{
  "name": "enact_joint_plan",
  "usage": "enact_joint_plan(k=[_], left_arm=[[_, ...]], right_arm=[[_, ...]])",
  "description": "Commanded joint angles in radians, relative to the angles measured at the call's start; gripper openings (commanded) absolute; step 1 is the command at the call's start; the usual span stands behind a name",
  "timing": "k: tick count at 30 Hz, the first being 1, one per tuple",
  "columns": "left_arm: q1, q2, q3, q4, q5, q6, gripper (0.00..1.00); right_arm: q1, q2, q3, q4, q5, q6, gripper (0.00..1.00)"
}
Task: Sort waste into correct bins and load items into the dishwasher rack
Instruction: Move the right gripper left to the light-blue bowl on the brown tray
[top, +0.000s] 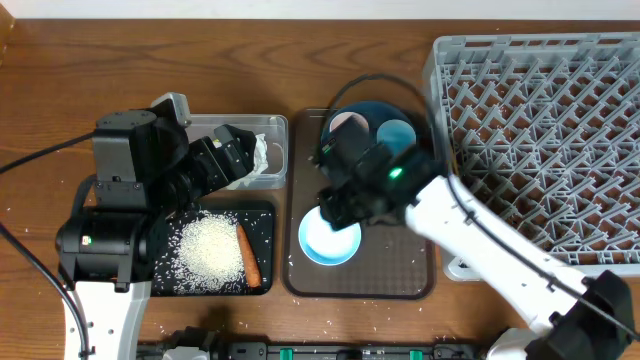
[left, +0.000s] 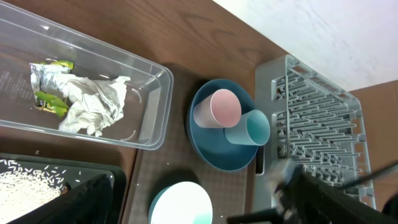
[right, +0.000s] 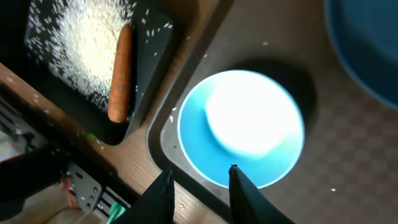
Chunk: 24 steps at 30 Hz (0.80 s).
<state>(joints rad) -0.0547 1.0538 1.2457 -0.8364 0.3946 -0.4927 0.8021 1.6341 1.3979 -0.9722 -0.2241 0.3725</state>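
Light-blue bowl (right: 242, 127), white inside, upright on the brown serving tray (top: 400, 270), directly beneath the right gripper (right: 199, 179). Its near rim lies well below the fingertips, jaws parted and empty. Left gripper (top: 228, 155) hangs over the clear tub (top: 284, 140), farther off; its jaws are wide open. Dishwasher rack (top: 540, 130) lies to the bowl's right.

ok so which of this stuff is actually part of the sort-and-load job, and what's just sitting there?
Job: wrapper, carrot, rice, clear tub, black tray, bowl, plate, pink cup, light-blue cup, rack.
Just there: brown serving tray, table.
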Motion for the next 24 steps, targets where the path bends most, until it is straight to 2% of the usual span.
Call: enact_joint_plan(k=[1, 7, 13, 17, 24], left_arm=[[0.004, -0.003, 0.019, 0.001, 0.013, 0.013, 0.94], [0.004, -0.003, 0.019, 0.038, -0.024, 0.014, 0.94], [0.018, -0.022, 0.019, 0.053, -0.281, 0.013, 0.94], [0.044, -0.039, 0.019, 0.053, -0.393, 0.014, 0.94], [0.056, -0.035, 0.019, 0.014, -0.415, 0.014, 0.94]], right_arm=[[0.082, -0.002, -0.005, 0.010, 0.156, 0.097, 0.28], [0.178, 0.027, -0.005, 0.020, 0.264, 0.165, 0.28], [0.225, 0.095, -0.005, 0.019, 0.266, 0.173, 0.29], [0.237, 0.156, -0.005, 0.020, 0.265, 0.173, 0.29], [0.240, 0.254, -0.005, 0.019, 0.247, 0.173, 0.28]])
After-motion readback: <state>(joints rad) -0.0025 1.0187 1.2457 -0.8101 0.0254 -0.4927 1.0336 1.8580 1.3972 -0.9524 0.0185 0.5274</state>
